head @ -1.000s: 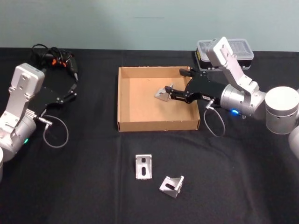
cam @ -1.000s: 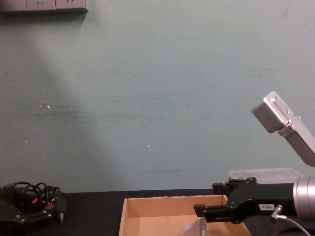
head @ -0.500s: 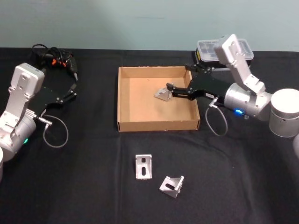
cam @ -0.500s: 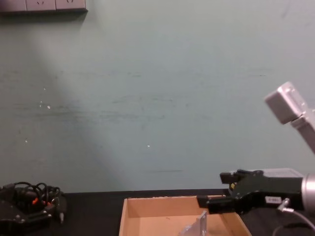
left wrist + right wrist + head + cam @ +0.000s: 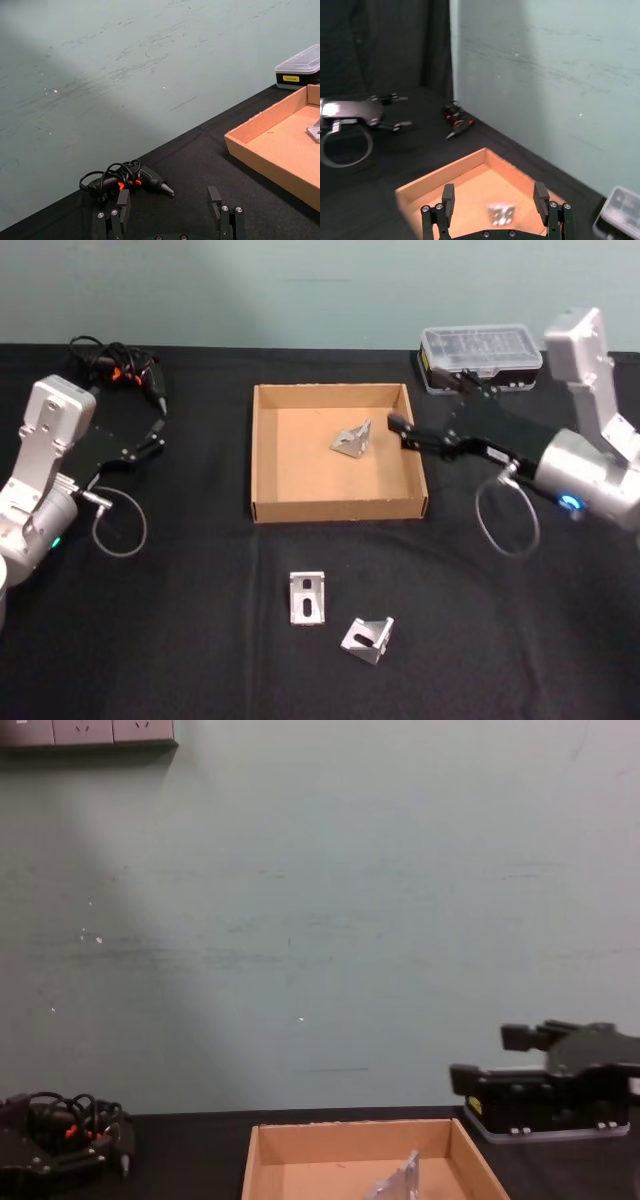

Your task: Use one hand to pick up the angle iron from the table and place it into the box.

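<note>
One iron (image 5: 352,440) lay boxed, two irons (image 5: 307,597) on the counter (image 5: 180,640).
Stiff, slick, we judged: pinch a flange. Right tool (image 5: 493,192) gaped empty by the box (image 5: 340,508); left tool (image 5: 169,195) idled wide.

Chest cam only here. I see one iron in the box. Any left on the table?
Observer: Two. One iron lies on the table in front of the box. A second iron lies to its right, nearer the robot.
Operator: Right gripper holding anything?
Observer: No. The right gripper is open and empty at the box's right wall, apart from the boxed iron.
Operator: Left arm?
Observer: The left gripper is open, parked at far left near the cables.
</note>
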Motion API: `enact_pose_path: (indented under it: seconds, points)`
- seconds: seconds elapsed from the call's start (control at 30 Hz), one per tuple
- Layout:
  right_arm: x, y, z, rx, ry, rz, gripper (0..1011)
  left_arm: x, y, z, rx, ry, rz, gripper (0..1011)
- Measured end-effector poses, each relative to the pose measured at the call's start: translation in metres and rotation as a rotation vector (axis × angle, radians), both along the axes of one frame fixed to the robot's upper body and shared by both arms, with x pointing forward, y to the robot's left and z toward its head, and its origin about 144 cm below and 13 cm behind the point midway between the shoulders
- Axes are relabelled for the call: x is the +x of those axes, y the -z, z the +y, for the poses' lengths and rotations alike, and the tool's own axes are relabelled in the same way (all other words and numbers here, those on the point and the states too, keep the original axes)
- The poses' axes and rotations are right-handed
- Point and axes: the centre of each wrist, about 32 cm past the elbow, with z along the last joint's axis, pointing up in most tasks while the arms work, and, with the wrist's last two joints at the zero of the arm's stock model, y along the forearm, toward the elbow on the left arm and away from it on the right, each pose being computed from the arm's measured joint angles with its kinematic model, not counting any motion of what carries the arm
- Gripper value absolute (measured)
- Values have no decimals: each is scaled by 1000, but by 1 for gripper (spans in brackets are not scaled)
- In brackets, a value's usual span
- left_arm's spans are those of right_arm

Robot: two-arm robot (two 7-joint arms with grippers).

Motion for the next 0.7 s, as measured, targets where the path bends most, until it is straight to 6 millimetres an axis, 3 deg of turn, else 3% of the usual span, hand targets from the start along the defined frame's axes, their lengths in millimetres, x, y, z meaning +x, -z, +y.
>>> enact_pose_path:
  seconds: [0.4, 0.7]
  points:
    - [-57, -2, -24, -34, -67, 105, 1004, 0, 0, 0, 0, 0, 0, 1000]
    - [-82, 5, -27, -52, -153, 222, 1004, 0, 0, 0, 0, 0, 0, 1000]
